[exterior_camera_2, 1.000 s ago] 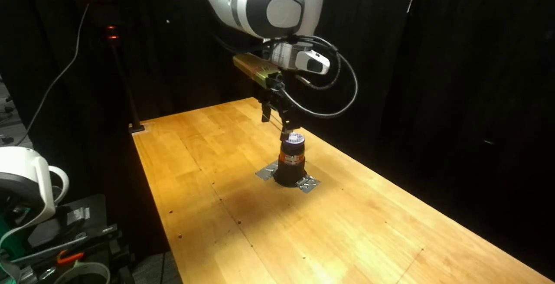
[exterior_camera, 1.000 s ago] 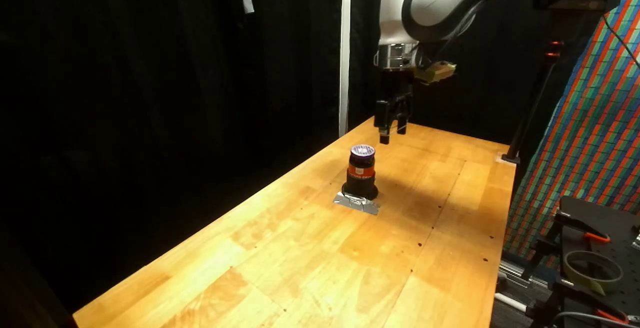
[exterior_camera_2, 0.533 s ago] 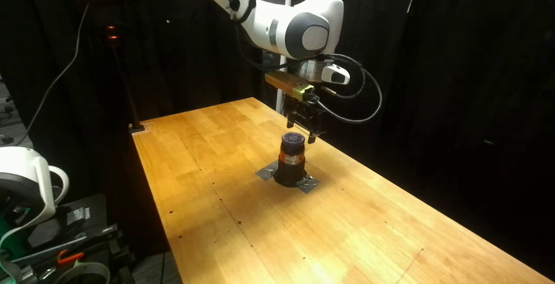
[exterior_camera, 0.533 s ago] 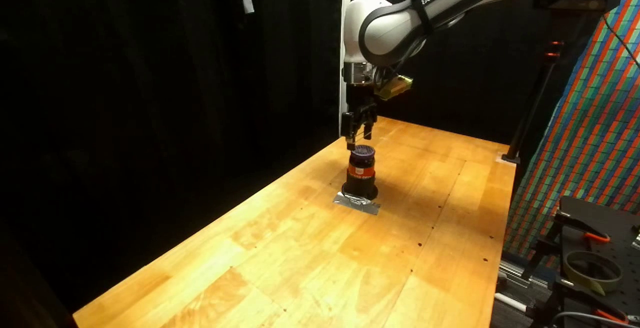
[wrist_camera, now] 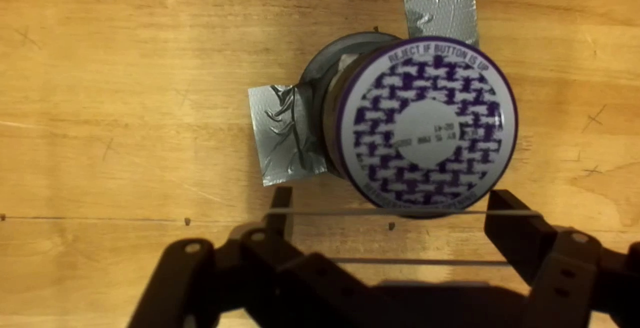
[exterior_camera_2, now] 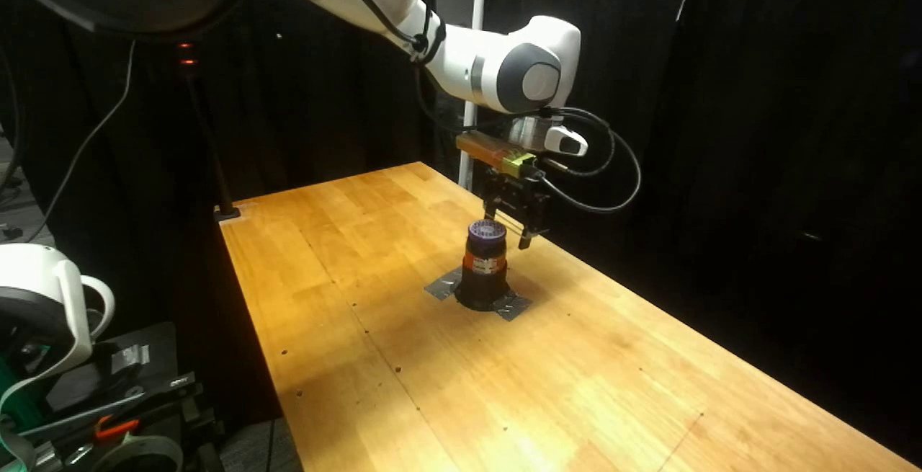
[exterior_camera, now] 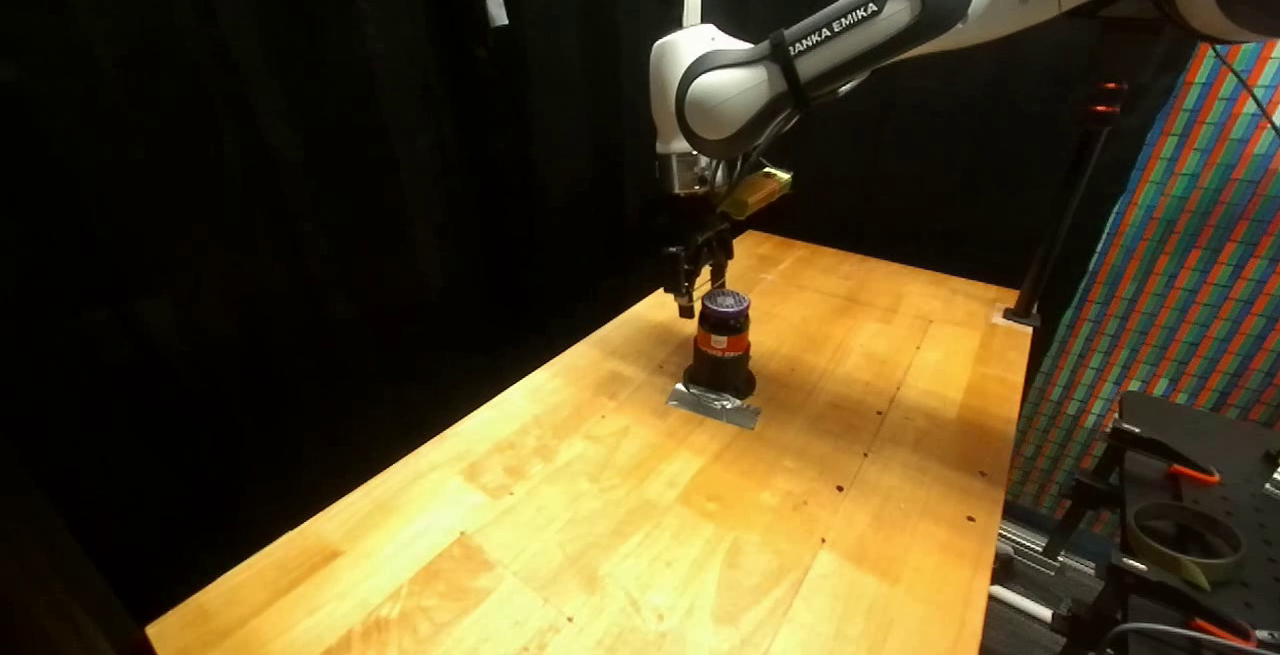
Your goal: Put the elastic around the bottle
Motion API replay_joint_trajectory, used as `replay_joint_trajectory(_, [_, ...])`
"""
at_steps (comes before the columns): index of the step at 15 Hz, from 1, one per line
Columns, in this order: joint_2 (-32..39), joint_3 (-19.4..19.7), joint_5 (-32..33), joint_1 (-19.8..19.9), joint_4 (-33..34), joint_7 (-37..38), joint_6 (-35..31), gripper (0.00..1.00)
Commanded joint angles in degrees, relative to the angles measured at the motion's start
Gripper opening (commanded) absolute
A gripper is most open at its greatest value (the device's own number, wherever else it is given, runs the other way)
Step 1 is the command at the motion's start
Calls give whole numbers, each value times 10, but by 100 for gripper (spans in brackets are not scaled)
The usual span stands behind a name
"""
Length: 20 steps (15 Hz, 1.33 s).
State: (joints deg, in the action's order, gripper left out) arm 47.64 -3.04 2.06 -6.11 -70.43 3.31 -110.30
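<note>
The bottle (exterior_camera: 723, 343) stands upright in a black round base; it also shows in an exterior view (exterior_camera_2: 485, 261). Its purple and white patterned lid (wrist_camera: 430, 127) fills the middle of the wrist view. My gripper (wrist_camera: 391, 195) is open, and the elastic (wrist_camera: 335, 212) is stretched between its two fingers as two parallel strands. The front strand crosses the lid's lower edge in the wrist view; I cannot tell whether it touches. In both exterior views the gripper (exterior_camera: 702, 296) (exterior_camera_2: 507, 230) is just behind and beside the lid. No strand shows around the bottle's body.
Silver tape (wrist_camera: 285, 135) fixes the black base (exterior_camera_2: 481, 293) to the wooden table (exterior_camera: 600, 515). A dark post (exterior_camera: 1060, 205) stands at a table corner. A black side table (exterior_camera: 1190, 435) carries a tape roll (exterior_camera: 1188, 540). Dark curtain hangs beyond the table's long edge.
My gripper has moved across towards the table's long edge by the curtain and come down beside the bottle's lid. The elastic stays stretched on the open fingers. The bottle has not moved.
</note>
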Motion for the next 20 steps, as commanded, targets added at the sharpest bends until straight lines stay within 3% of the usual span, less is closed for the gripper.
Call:
replay_joint_trajectory(1, [45,9,7,-10,85,-3,83,100])
replay_joint_trajectory(5, [67,7,6,-14,126,-7,162,100])
replay_joint_trajectory(9, [69,5,5,-17,128,-9,195,100])
replay_joint_trajectory(20, [-39,5,8,-16,-70,-10,109,100])
